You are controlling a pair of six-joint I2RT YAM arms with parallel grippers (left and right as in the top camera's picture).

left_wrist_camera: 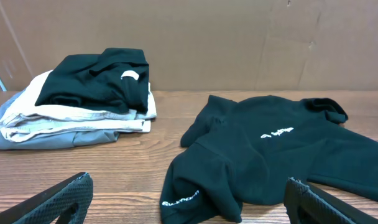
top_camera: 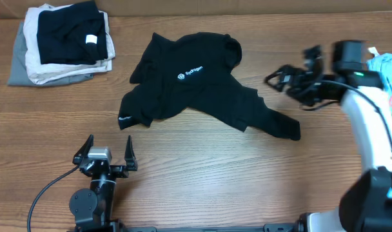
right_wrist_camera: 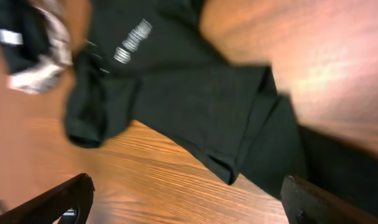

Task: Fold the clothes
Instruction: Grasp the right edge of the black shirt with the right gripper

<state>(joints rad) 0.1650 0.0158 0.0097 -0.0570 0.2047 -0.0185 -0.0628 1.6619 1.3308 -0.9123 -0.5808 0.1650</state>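
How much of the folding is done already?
Done: nothing yet; the black long-sleeved top lies rumpled and spread out on the table. In hand: nothing; the left pincer and the right pincer are both open and empty, the right one hovering near it. Left: the whole fold.

Even bright light; blurred right-wrist view
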